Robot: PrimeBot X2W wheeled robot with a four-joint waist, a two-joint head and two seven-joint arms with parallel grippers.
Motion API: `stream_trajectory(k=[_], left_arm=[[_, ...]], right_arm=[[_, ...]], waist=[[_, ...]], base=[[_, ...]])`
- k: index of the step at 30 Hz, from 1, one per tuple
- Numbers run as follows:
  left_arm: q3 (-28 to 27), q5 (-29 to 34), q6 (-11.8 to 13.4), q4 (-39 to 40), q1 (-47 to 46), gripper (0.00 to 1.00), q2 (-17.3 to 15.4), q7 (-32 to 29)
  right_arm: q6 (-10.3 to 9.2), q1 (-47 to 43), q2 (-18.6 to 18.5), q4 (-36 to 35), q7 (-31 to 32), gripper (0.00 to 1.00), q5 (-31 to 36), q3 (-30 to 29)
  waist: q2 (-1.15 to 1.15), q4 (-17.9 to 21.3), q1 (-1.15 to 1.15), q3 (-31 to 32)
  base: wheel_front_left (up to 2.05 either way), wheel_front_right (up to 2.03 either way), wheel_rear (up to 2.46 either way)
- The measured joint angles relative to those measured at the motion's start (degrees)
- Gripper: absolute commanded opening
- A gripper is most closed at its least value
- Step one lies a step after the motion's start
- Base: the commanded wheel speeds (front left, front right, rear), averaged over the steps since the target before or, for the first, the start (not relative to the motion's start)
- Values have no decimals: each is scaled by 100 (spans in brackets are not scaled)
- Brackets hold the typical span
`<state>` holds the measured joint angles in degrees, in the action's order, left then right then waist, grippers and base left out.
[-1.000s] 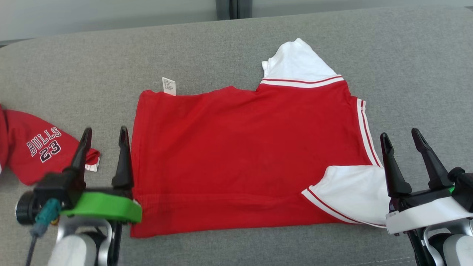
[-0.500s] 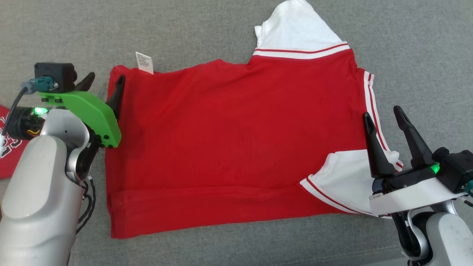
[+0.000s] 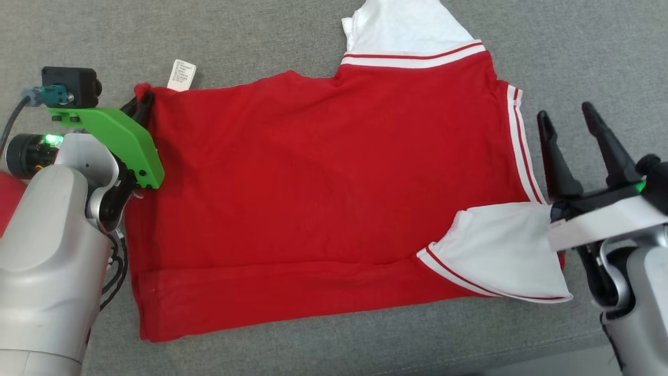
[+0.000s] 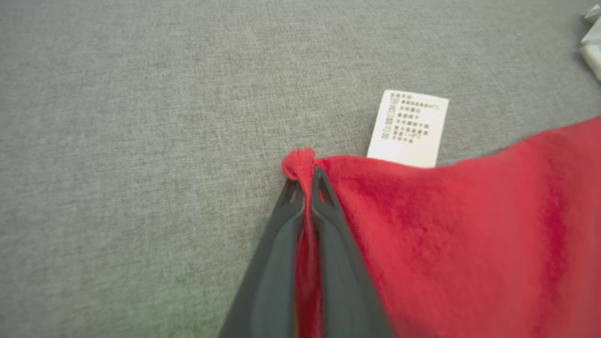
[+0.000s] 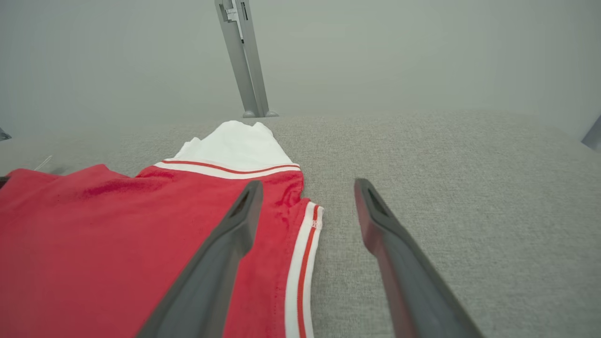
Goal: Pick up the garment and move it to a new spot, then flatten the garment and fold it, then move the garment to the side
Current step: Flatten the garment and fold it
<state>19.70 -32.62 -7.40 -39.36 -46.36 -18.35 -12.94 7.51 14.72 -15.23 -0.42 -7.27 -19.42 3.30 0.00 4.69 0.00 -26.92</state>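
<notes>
Starting at the left, a second red cloth (image 3: 6,201) is seen at the edge, partly behind the arm. Just right of it, the left gripper (image 3: 142,103) is set at the far left corner of the garment (image 3: 323,198). In the left wrist view its jaws are pressed together on a bunched nub of red hem, with cloth drawn between the 2 fingers. A white label (image 3: 181,74) lies just beside that corner on the grey cushion (image 3: 261,31). The garment is spread nearly flat across the middle of the cushion, with a far sleeve (image 3: 407,26) pointing away and a near sleeve (image 3: 501,256) turned over at the near right. At the right, the right gripper (image 3: 565,110) is held by the striped edge, jaws spread wide with nothing between them. In its wrist view 1 finger is over red cloth and the other over bare cushion.

The fold is judged to be the step in hand, with 1 corner secured. Next, a matching hold on the far right corner is called for, so that both corners can be lifted together and brought toward the near edge.
</notes>
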Motion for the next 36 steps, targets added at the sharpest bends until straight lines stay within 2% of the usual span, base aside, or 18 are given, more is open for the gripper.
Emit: stream_trajectory(k=[7,17,24,33,34,35,36], left_arm=[[444,-215,0,-36,-222,0,138,172],[976,-420,0,1,-655,0,455,447],[1323,-611,-1,-40,-924,0,692,655],[1631,-832,-24,-172,-1132,0,810,869],[1662,-879,-25,-189,-1143,0,811,894],[1693,-924,-25,-205,-1154,0,810,900],[1717,-945,-25,-224,-1158,0,808,911]], right_arm=[[0,1131,-464,754,233,100,-378,111],[-1,2810,-727,2151,404,100,-845,664],[-1,3974,-1027,3303,928,100,-1140,1285],[-1,4921,-1249,4200,1661,100,-1546,2036],[-2,4992,-1259,4265,1752,67,-1624,2111],[-1,5046,-1274,4306,1805,24,-1668,2170],[-1,5080,-1283,4342,1887,0,-1733,2225]], waist=[[0,-297,0,-72],[0,-838,0,-453],[0,-1291,0,-718],[0,-1634,0,-902],[0,-1646,0,-908],[0,-1649,0,-906],[0,-1646,0,-901]], base=[[0,0,0],[0,0,0],[0,0,0],[0,0,0],[0,0,0],[0,0,0],[0,0,0]])
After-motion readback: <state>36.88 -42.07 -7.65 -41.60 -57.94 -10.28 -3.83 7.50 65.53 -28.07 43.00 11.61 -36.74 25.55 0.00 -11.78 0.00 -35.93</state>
